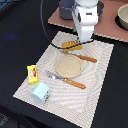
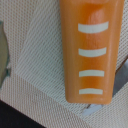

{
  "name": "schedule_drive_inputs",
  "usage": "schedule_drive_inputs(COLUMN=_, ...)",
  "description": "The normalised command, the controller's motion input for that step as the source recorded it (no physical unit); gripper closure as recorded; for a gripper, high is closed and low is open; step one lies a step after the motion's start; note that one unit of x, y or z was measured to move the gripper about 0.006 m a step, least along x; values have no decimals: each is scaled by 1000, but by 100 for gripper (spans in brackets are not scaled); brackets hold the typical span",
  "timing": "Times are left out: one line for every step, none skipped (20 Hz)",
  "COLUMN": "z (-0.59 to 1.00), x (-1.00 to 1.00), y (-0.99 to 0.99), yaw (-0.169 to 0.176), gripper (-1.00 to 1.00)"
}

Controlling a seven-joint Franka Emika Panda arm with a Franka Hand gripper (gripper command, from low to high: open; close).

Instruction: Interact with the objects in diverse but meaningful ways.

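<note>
The orange ridged bread loaf [image 1: 71, 46] lies at the far edge of the woven placemat [image 1: 95, 95]. My gripper [image 1: 80, 42] is down at the loaf's end on the exterior view's right; I cannot tell whether it is touching or holding it. In the wrist view the loaf [image 2: 91, 50] fills over a third of the frame, very close, with white ridge marks. A grey finger part [image 2: 121, 75] shows beside it. The small yellow packet [image 1: 32, 73] and the pale blue carton [image 1: 41, 92] sit on the mat's near left. The dark grey pot [image 1: 65, 7] is behind the arm, partly hidden.
A round tan plate [image 1: 68, 66] sits mid-mat, with a wooden-handled knife [image 1: 86, 58] beyond it and a fork [image 1: 67, 80] in front. A brown board [image 1: 110, 27] at the back carries a bowl [image 1: 123, 17]. The table around is black.
</note>
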Motion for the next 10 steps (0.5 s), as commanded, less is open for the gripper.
schedule_drive_inputs(z=-351, x=-377, y=-157, yaw=23, gripper=-100)
schedule_drive_inputs(z=-360, x=-369, y=-157, yaw=25, gripper=-100)
schedule_drive_inputs(z=-357, x=-369, y=-166, yaw=26, gripper=-100)
schedule_drive_inputs(z=-366, x=-357, y=-151, yaw=27, gripper=-100)
schedule_drive_inputs(z=-377, x=-374, y=-146, yaw=27, gripper=-100)
schedule_drive_inputs(z=-366, x=-366, y=-143, yaw=27, gripper=-100)
schedule_drive_inputs(z=-389, x=-374, y=-126, yaw=26, gripper=-100)
schedule_drive_inputs(z=-397, x=-377, y=-126, yaw=26, gripper=100)
schedule_drive_inputs(z=-397, x=-394, y=-131, yaw=26, gripper=100)
schedule_drive_inputs(z=-383, x=-394, y=-134, yaw=26, gripper=100)
